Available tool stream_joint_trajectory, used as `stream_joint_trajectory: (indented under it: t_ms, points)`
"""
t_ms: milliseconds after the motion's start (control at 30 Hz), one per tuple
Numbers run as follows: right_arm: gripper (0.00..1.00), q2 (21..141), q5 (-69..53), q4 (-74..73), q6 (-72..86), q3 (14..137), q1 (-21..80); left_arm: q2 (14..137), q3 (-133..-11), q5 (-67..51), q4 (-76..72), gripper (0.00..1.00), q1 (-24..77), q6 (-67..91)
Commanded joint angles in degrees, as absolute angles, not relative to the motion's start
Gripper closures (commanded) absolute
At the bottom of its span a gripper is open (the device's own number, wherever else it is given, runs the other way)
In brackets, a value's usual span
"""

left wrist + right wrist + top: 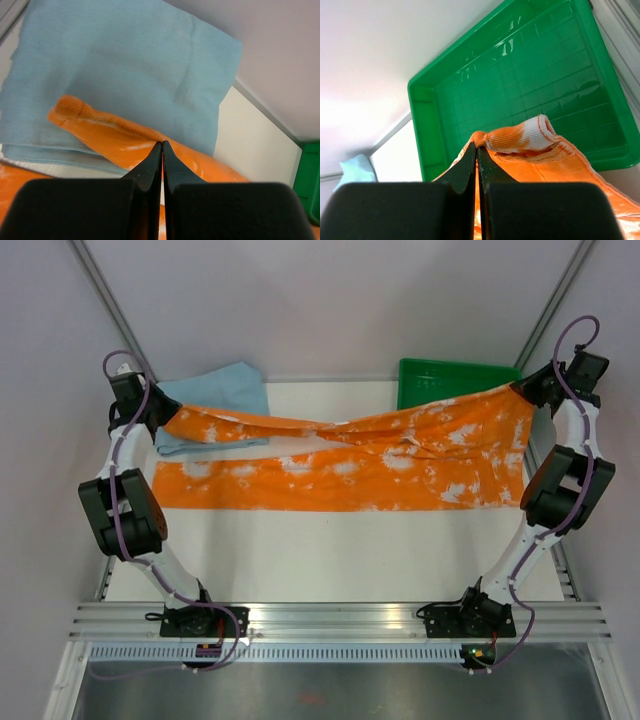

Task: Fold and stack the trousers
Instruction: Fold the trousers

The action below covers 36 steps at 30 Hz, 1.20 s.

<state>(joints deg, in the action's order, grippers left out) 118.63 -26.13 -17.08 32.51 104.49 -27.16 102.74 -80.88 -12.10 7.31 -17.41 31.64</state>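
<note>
Top external view: the trousers point(340, 465) hang stretched across the table point(330, 560) between both arms, with the far edge lifted and the near part lying flat. The left end effector point(165, 422) is clamped shut on one end of the fabric, above a blue cloth point(215, 390). The right end effector point(520, 392) is pinched shut on the other end, beside a green tray point(450, 375). This looks like the first lengthwise fold. The next move likely calls for both arms to travel toward the near side together, keeping the fabric taut, then lower the held edge evenly onto the near edge.
</note>
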Motion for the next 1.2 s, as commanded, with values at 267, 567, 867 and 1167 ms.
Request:
stream_joint_trajectory:
  t_ms: [267, 567, 867, 1167]
  points:
    - [1.0, 101.19, -23.12, -12.49, 22.24, 89.85, -27.6, 89.48, -71.13, -14.85, 5.89, 0.98, -20.92, 32.95]
    - [1.0, 86.85, -24.08, -8.08, 19.69, 72.69, -28.04, 83.94, -59.52, -25.39, -1.82, 0.98, -24.34, 22.88]
    - [1.0, 82.18, -23.65, -7.82, 20.65, 62.5, -29.35, 84.9, -54.66, -41.47, -16.0, 0.98, -34.45, 21.99]
    - [1.0, 77.08, -19.34, -13.71, 21.98, 58.1, -32.52, 81.31, -51.59, -42.28, -9.32, 0.98, -34.54, 8.01]
